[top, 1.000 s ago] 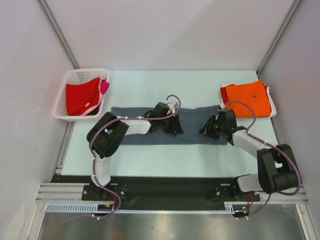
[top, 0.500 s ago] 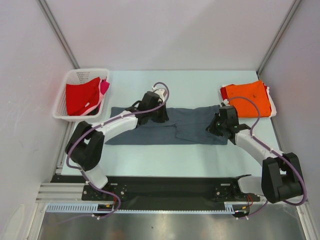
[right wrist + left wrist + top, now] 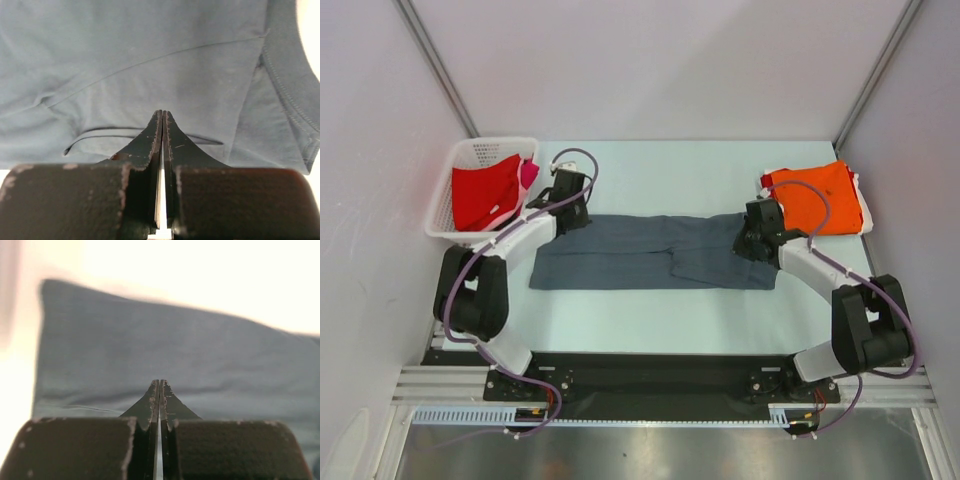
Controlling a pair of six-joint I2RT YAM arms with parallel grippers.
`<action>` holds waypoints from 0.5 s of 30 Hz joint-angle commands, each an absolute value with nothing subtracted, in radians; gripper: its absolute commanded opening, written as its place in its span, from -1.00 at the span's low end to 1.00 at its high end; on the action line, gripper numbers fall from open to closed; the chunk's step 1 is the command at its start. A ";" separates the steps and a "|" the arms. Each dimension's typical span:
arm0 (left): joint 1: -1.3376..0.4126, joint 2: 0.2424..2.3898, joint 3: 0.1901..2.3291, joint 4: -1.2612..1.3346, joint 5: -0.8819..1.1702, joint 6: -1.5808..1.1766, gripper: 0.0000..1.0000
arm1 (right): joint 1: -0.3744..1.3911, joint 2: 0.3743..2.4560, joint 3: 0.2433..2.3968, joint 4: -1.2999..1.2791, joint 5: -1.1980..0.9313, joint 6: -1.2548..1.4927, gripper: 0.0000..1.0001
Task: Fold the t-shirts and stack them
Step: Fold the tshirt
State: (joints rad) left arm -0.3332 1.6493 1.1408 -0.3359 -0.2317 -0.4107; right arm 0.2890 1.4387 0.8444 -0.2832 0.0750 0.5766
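A dark slate-grey t-shirt point(image 3: 640, 252) lies flat as a long strip across the middle of the table. My left gripper point(image 3: 570, 216) is shut at the shirt's far left corner; in the left wrist view its tips point(image 3: 159, 383) are closed, with grey cloth point(image 3: 150, 350) beyond them. My right gripper point(image 3: 750, 244) is shut over the shirt's right end; its tips point(image 3: 162, 114) are closed above the cloth point(image 3: 140, 55), near a hem. A folded bright orange t-shirt point(image 3: 817, 197) lies at the back right. A red t-shirt point(image 3: 483, 192) and a pink one point(image 3: 529, 174) are in the basket.
A white plastic lattice basket point(image 3: 454, 158) stands at the back left, right beside my left arm. White and pink edges point(image 3: 861, 205) show under the orange shirt. Grey walls close in the left, right and back. Both arm bases are at the near edge.
My left gripper has swept from the middle of the grey shirt to its far left corner. My right gripper has shifted slightly back toward the right end. The shirt lies flatter.
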 commanded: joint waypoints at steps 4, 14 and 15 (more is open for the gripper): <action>-0.321 1.572 1.057 -0.295 -0.307 -0.488 -1.00 | 0.293 1.381 0.824 -0.325 0.141 0.604 -1.00; -0.290 1.497 0.985 -0.219 -0.288 -0.531 -0.99 | 0.239 0.975 0.471 -0.275 0.126 0.896 -0.06; -0.290 1.496 0.986 -0.219 -0.282 -0.531 -0.99 | 0.236 0.947 0.424 -0.262 0.121 0.920 -0.06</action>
State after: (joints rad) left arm -0.2977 1.5509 0.9848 -0.2760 -0.2871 -0.5049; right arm 0.2436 1.0283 0.4866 -0.2993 0.1093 0.7940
